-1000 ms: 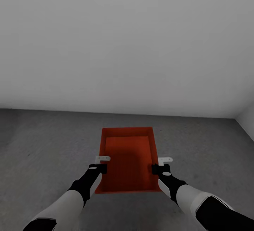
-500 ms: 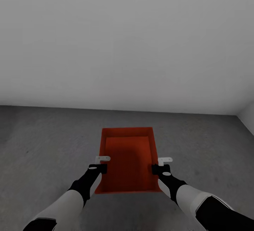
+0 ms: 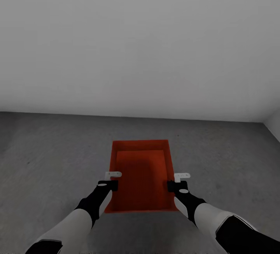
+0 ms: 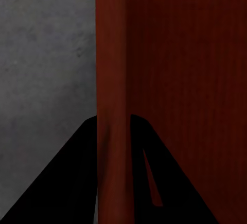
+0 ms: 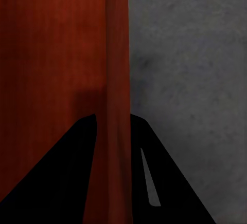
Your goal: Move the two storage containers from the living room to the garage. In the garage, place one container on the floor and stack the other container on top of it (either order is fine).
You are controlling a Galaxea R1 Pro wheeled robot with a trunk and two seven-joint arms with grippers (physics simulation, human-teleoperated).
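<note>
One orange-red storage container (image 3: 142, 176) hangs in front of me over the dark grey garage floor (image 3: 46, 160), its open top facing up. My left gripper (image 3: 111, 181) is shut on its left wall, and my right gripper (image 3: 177, 181) is shut on its right wall. In the left wrist view the thin red wall (image 4: 113, 70) runs between the two dark fingers of the left gripper (image 4: 113, 126). The right wrist view has the other wall (image 5: 118, 54) pinched the same way by the right gripper (image 5: 113, 124). I cannot tell whether the box touches the floor.
A plain pale grey wall (image 3: 140, 44) rises ahead beyond a strip of mottled concrete. A second wall (image 3: 274, 126) meets it at the far right corner. Bare concrete lies on both sides of the box.
The whole picture has shifted: the line where wall meets floor sits higher now, so the camera moved. The container and both grippers keep the same place in the view.
</note>
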